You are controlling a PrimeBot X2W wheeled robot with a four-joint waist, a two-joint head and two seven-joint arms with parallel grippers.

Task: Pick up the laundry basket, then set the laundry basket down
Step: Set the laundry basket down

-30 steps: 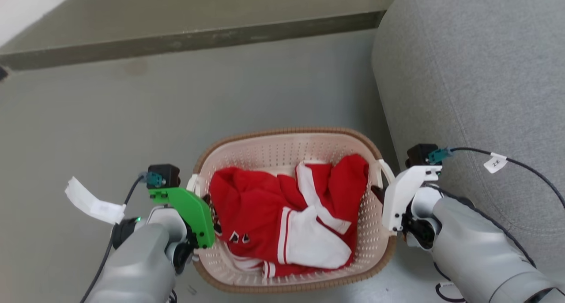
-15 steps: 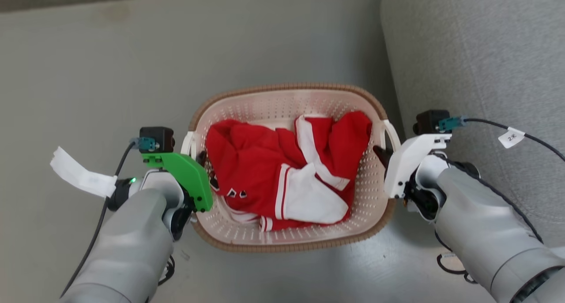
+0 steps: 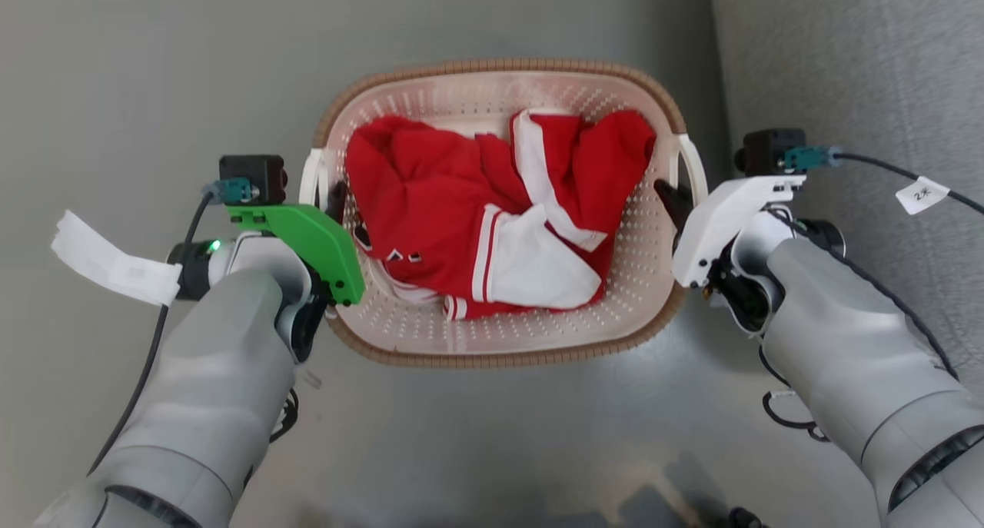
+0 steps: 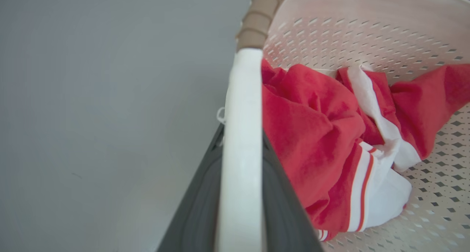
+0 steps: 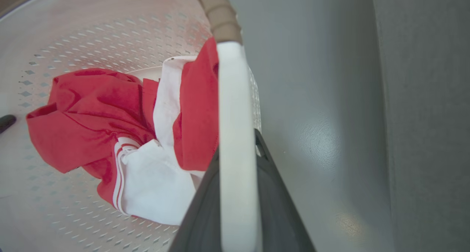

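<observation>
Reaching forward from the head view's lower corners, both forearms [image 3: 223,374] are angling inward toward the laundry basket [image 3: 500,353], which is sitting between them over the grey floor [image 3: 154,67], beside grey upholstery [image 3: 846,67]. The left gripper [image 3: 336,202] is clamping the white left handle [image 4: 240,98] between its dark fingers [image 4: 198,208]; the right gripper [image 3: 670,202] is pinching the right handle [image 5: 235,98] likewise. Red-and-white clothing [image 3: 430,205] is lying inside. A white tag [image 3: 921,194] on the right cable [image 3: 869,161] is showing a "2" plus a mark too small to read; the left arm's paper tag [image 3: 115,260] is showing nothing legible.
</observation>
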